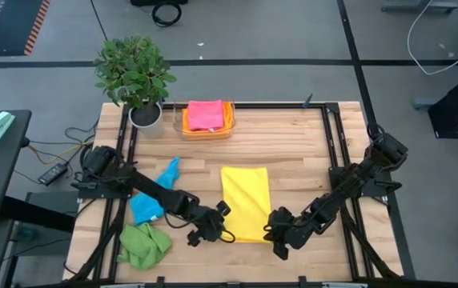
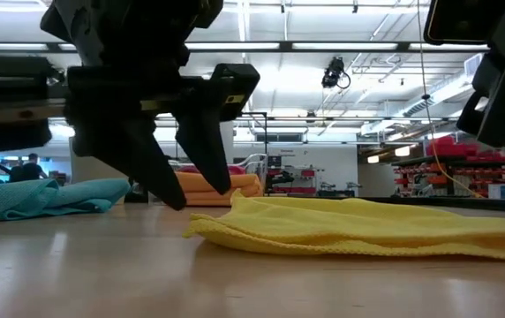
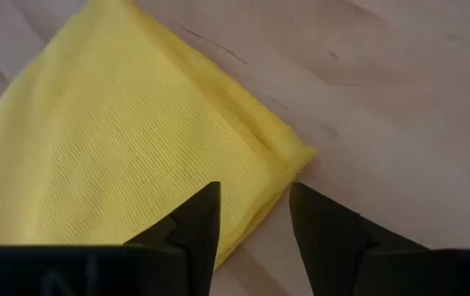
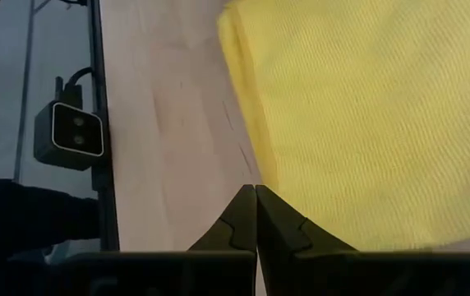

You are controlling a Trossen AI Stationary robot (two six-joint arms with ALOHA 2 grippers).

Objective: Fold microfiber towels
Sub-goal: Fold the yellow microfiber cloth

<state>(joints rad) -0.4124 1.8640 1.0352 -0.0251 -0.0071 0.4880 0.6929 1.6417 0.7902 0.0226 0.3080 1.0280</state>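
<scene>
A yellow towel (image 1: 246, 204) lies folded in a long rectangle on the middle of the wooden table. My left gripper (image 3: 254, 187) stands open just over the towel's near left corner (image 3: 288, 152), one finger over the cloth and one over bare wood; in the low view the left gripper (image 2: 201, 199) hangs close above the towel's edge. My right gripper (image 4: 255, 191) is shut, with nothing between its fingers, beside the towel's right edge (image 4: 247, 123) near its near end, and stays clear of the table. A blue towel (image 1: 150, 200) and a green towel (image 1: 142, 244) lie crumpled at the left.
A tray (image 1: 208, 128) at the far edge holds a pink towel (image 1: 205, 114) on orange cloth. A potted plant (image 1: 137, 76) stands at the far left corner. A black frame rail (image 1: 329, 152) runs along the table's right side. Bare wood lies right of the yellow towel.
</scene>
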